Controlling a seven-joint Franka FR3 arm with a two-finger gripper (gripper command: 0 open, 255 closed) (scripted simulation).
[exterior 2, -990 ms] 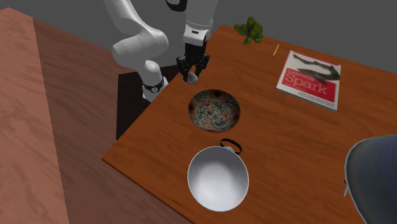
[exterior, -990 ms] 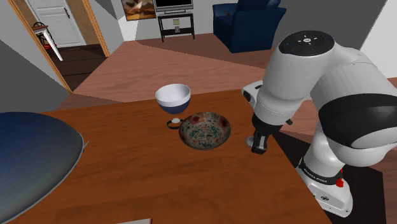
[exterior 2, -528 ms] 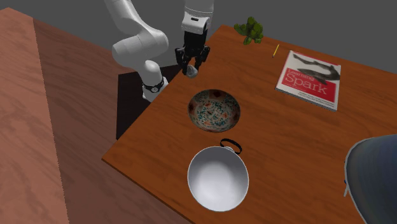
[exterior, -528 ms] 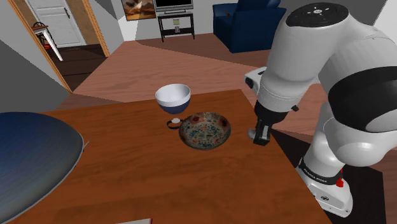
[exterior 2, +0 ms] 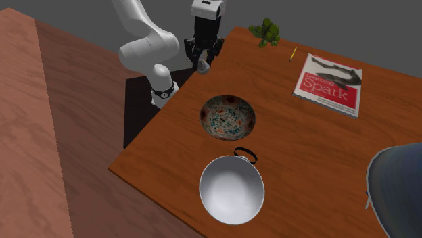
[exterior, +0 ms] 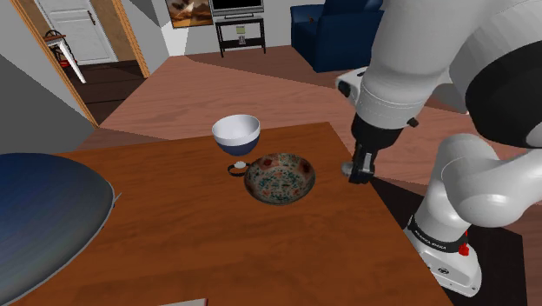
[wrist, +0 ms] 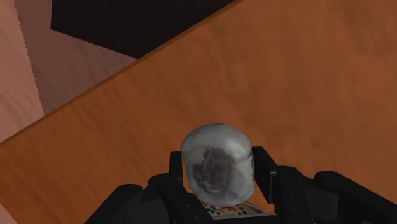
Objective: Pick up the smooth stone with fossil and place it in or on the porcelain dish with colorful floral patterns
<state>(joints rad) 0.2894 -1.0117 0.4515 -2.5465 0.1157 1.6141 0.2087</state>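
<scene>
- Both fingers (wrist: 289, 189) clasp the grey stone (wrist: 217, 164), so your gripper (exterior 2: 203, 64) carries it clear of the table (exterior: 217, 235).
- Your floral dish (exterior: 280, 177) sits near; moving over it looks next.

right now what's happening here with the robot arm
The white arm has its pincer shut on a rounded grey stone with a dark patch on its face, and holds it in the air over the edge of the wooden table. The floral dish sits a short way off with nothing in it yet, next to a blue and white bowl. The stone has been picked up, but not placed.
</scene>
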